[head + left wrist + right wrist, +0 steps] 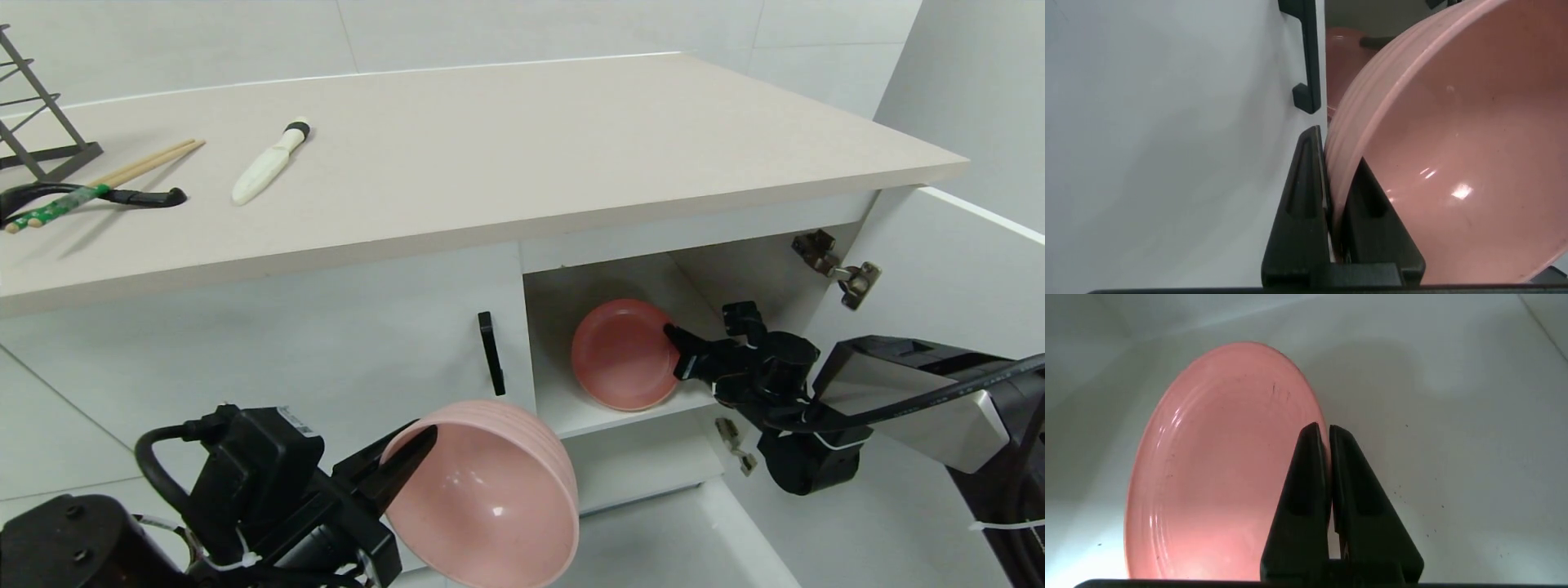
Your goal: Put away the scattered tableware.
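A pink bowl (490,498) hangs low in front of the closed cabinet door, tipped on its side, with my left gripper (420,449) shut on its rim. In the left wrist view the fingers (1308,188) clamp the bowl (1454,139) wall between them. Inside the open cabinet a pink plate (622,353) stands tilted on the shelf (584,416). My right gripper (674,336) is shut on the plate's right rim. The right wrist view has the gripper (1328,434) pinching the plate (1217,474) edge.
On the countertop (506,147) lie wooden chopsticks (139,167), a white utensil with a black band (269,163) and a black-handled utensil (131,197), beside a dark rack (41,122). The closed door carries a black handle (490,353). The cabinet's right door (947,269) stands open.
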Robot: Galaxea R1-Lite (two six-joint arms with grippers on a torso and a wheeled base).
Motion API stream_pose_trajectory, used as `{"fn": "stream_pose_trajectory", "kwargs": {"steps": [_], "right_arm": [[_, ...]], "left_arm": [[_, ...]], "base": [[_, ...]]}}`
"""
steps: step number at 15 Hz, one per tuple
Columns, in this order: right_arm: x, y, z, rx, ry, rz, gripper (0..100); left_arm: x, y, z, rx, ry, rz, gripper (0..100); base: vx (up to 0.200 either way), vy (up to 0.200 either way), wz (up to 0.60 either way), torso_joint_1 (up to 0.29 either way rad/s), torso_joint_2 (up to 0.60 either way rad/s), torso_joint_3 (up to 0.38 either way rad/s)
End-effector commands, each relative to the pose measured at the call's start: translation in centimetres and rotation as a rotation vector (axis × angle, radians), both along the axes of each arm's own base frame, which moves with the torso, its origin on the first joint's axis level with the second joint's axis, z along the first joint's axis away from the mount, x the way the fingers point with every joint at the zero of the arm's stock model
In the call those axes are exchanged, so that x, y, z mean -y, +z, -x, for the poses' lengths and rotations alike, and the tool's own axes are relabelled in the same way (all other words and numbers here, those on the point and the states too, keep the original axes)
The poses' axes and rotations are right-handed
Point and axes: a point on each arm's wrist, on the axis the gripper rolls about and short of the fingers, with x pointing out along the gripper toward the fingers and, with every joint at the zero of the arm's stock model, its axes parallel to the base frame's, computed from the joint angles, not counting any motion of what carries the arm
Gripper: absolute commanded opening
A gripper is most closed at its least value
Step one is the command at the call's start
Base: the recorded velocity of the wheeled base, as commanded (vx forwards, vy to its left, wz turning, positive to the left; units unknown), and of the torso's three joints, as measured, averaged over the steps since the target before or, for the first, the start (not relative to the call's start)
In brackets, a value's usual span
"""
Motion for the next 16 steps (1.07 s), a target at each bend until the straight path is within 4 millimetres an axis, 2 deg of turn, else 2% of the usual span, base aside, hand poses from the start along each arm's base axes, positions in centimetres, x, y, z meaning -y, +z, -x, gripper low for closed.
{"fn": "stream_pose_trajectory", "kwargs": {"steps": [1, 2, 3, 7, 10, 12, 14, 16], "right_arm": [[0.0, -0.3, 0.0, -0.006, -0.005, 0.001, 0], [0.0, -0.4, 0.0, -0.009, -0.005, 0.002, 0], [0.0, -0.6, 0.0, -0.011, -0.005, 0.004, 100], [-0.1, 0.0, -0.3, 0.011, -0.007, -0.002, 100], [0.0, 2.7, 0.6, 0.051, -0.006, -0.006, 100], [-0.3, 6.0, 5.2, 0.04, 0.006, 0.046, 100], [-0.4, 7.3, 10.6, 0.001, 0.052, 0.132, 100], [0.5, 8.7, 15.5, -0.007, 0.078, 0.202, 100]], "left_arm": [[0.0, 0.0, 0.0, 0.0, 0.0, 0.0, 0], [0.0, 0.0, 0.0, 0.0, 0.0, 0.0, 0], [0.0, 0.0, 0.0, 0.0, 0.0, 0.0, 0], [0.0, 0.0, 0.0, -0.003, 0.0, 0.002, 0], [0.0, -0.1, 0.0, -0.007, 0.0, -0.001, 0], [0.1, 0.0, -0.1, -0.002, 0.0, 0.0, 0], [0.6, 0.4, -0.8, 0.017, 0.014, 0.015, 0], [1.4, 1.3, -1.8, 0.055, 0.066, 0.049, 0]], "base": [[0.0, 0.0, 0.0, 0.0, 0.0, 0.0], [0.0, 0.0, 0.0, 0.0, 0.0, 0.0], [0.0, 0.0, 0.0, 0.0, 0.0, 0.0], [0.0, 0.0, 0.0, 0.0, 0.0, 0.0], [0.0, 0.0, 0.0, 0.0, 0.0, 0.0], [0.0, 0.0, 0.0, 0.0, 0.0, 0.0], [0.0, 0.0, 0.0, 0.0, 0.0, 0.0], [0.0, 0.0, 0.0, 0.0, 0.0, 0.0]]}}
